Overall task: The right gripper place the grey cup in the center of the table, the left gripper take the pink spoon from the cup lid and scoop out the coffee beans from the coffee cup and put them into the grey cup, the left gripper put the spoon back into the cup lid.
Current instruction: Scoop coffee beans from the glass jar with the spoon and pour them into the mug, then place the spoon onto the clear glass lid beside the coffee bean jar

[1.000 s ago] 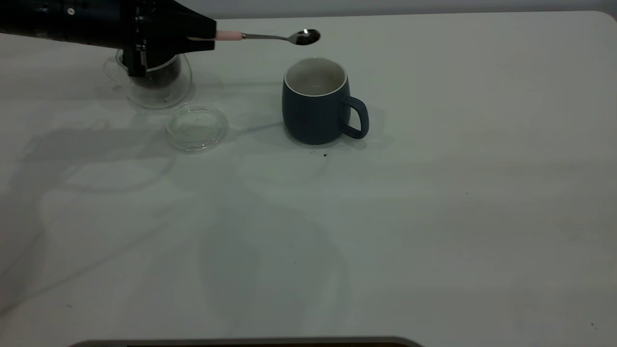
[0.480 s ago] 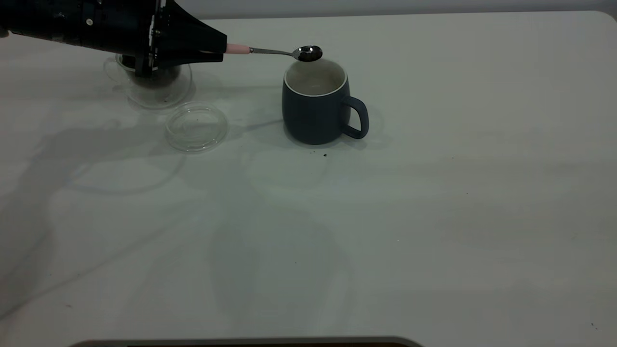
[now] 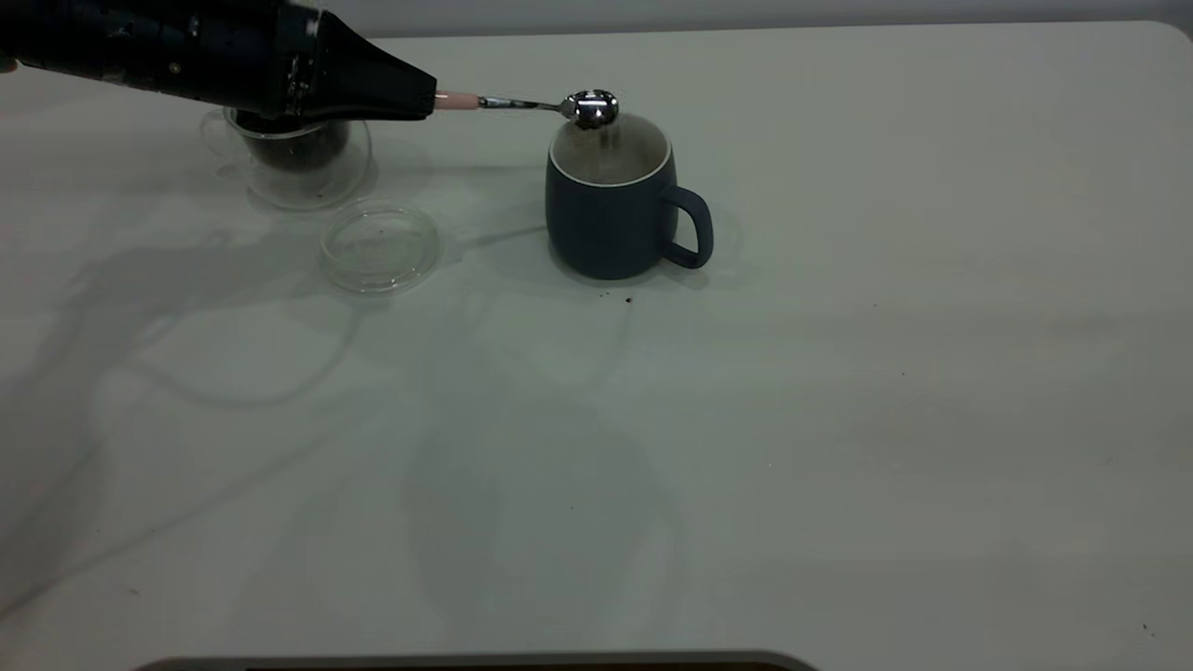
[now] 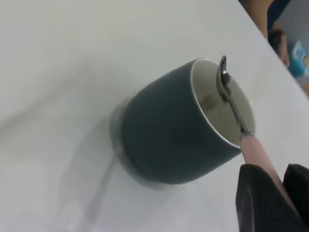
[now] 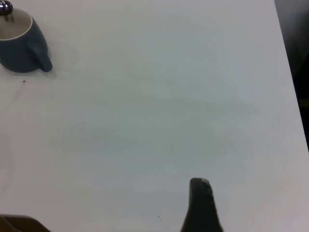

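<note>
The grey cup (image 3: 606,219) stands upright near the middle of the table (image 3: 839,391), its handle pointing right. My left gripper (image 3: 429,98) is shut on the pale handle of the pink spoon (image 3: 522,103). The silver spoon bowl hangs over the cup's far rim, rolled onto its side. In the left wrist view the spoon (image 4: 231,99) crosses the mouth of the grey cup (image 4: 169,135) from my gripper (image 4: 270,176). A dark smear shows inside the cup. The coffee cup (image 3: 298,163) holds coffee beans (image 3: 296,149) behind my arm. The cup lid (image 3: 380,247) lies bare.
My right gripper (image 5: 200,203) hovers over bare table far to the right of the grey cup (image 5: 19,48). A few dark crumbs (image 3: 626,300) lie just in front of the cup. The table's near edge (image 3: 466,660) runs along the bottom.
The left gripper moved the spoon down and slightly right over the grey cup's rim. The spoon then rolled, so its bowl now faces sideways.
</note>
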Motion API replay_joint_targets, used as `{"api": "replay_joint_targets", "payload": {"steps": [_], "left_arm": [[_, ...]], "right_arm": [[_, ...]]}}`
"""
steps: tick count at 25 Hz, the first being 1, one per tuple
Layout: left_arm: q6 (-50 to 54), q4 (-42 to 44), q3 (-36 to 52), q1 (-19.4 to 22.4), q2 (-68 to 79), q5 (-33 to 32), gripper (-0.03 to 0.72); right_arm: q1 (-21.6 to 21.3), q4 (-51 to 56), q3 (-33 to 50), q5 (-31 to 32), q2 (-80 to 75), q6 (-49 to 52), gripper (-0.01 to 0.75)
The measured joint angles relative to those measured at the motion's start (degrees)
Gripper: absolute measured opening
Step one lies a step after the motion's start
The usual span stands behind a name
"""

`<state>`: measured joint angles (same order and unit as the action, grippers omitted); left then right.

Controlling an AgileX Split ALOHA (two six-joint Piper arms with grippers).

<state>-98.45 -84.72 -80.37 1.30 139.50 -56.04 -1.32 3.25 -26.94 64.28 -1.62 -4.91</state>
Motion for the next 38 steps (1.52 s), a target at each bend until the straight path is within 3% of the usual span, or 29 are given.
{"api": "replay_joint_targets", "payload": {"steps": [6,12,24,38], "left_arm": [[-5.57,0.0,0.0,-0.04,0.0,-1.33,0.127],[3.64,1.15,0.0,1.37,0.0,-8.47,0.127],[19.41,11.65,0.12,9.31,-3.09,-9.53,0.127],[18.2,14.45,9.37,23.51,-5.06,-9.59,0.127]], "right_arm": [[0.0,0.0,0.0,0.0,0.0,0.0,0.591],[0.0,-0.04,0.0,0.01,0.0,0.0,0.591],[0.0,-0.04,0.0,0.01,0.0,0.0,0.591],[0.0,-0.04,0.0,0.01,0.02,0.0,0.591]]}}
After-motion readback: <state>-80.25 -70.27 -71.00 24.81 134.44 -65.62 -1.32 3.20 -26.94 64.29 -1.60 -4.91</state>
